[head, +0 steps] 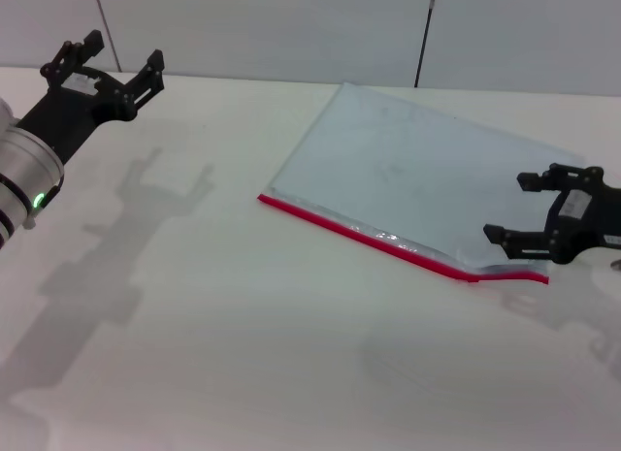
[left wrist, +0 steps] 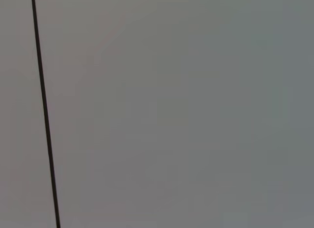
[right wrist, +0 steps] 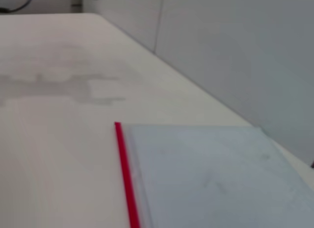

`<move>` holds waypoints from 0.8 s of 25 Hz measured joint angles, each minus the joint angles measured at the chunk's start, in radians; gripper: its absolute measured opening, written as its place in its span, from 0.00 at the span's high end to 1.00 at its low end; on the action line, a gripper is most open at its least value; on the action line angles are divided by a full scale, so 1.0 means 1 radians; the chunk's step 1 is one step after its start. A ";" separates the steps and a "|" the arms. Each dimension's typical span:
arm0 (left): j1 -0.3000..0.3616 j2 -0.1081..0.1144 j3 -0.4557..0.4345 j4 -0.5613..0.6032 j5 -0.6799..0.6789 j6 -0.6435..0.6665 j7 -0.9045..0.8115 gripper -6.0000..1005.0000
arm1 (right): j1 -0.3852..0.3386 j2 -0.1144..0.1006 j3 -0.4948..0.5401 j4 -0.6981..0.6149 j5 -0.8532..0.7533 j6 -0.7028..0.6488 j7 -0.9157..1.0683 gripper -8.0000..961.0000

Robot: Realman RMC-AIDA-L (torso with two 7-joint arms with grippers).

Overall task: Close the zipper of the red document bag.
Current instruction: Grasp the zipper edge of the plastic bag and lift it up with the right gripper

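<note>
The large flat pouch of translucent grey-blue plastic, the red document bag (head: 408, 170), lies flat on the white bench (head: 243, 325) in the centre-right of the head view. Its bright red zipper strip (head: 388, 243) runs along the near long edge, from mid-frame down toward the lower right. Near that lower-right end the edge buckles up slightly, so the mouth there looks not fully shut.

The right pincer (head: 505, 208) hovers at the right edge of the frame, just beside that lifted end, fingers spread and raised above the bag. This seems a sensible station for taking hold of the zipper end, though no slider can be made out.

The left pincer (head: 109, 55) is raised in the upper left, fingers spread, well apart from the bag and apparently idle.
</note>
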 joint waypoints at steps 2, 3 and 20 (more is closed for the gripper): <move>0.000 0.000 0.000 0.000 0.001 0.005 0.000 0.15 | -0.012 0.000 -0.016 -0.018 -0.015 -0.001 0.007 0.17; 0.000 0.000 0.000 0.000 0.003 0.006 0.000 0.15 | -0.019 0.000 -0.023 -0.032 -0.027 -0.003 0.017 0.17; 0.008 0.002 -0.002 0.000 0.012 0.006 0.001 0.16 | -0.095 0.000 -0.247 -0.308 -0.422 -0.046 0.250 0.18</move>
